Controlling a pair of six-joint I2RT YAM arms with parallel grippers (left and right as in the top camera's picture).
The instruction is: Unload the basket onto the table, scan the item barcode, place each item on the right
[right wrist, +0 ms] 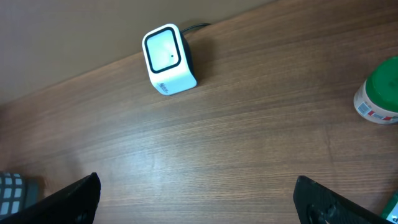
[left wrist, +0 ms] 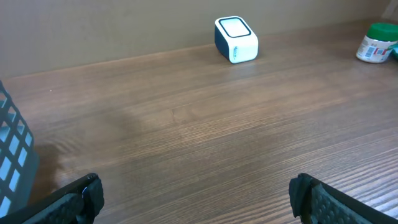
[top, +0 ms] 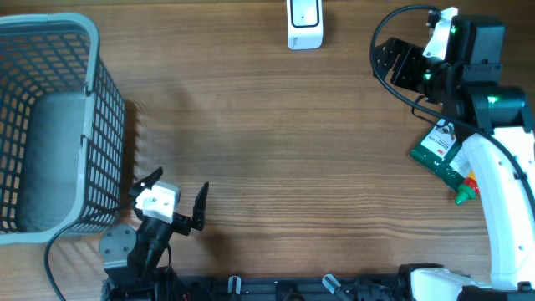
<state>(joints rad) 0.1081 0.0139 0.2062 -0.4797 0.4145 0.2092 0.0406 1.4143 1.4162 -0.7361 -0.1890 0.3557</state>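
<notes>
Green packet [top: 435,152] lies partly under the right arm [top: 501,196]; both sets of fingers [left wrist: 314,198] spread, empty. A blind grab may cover its barcode, seemingly hidden.

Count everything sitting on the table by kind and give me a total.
Basket: 1
Barcode scanner: 1
Green-lidded tub: 1
Green pouch: 1
Green-capped bottle: 1
Total: 5

The table [top: 292,150] is brown wood grain, the basket [top: 104,125] at left a grey grid. The scanner [top: 304,25] is white with dark blue; the packet [top: 436,153] at right green, white-labelled.
</notes>
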